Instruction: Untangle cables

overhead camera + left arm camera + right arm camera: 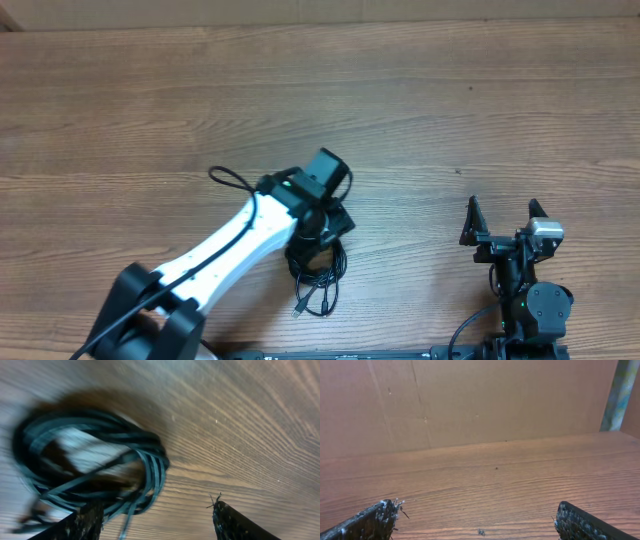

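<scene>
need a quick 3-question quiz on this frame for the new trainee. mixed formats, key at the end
1. True or false: the right gripper stands open with nothing between its fingers.
2. How do the cables lie? A) stretched out straight, each apart from the others B) bunched in a loose coil at the left gripper C) in a heap beside the right gripper
3. In one word: are the left gripper's jaws open or shut?
Key: 1 true; 2 B; 3 open.
</scene>
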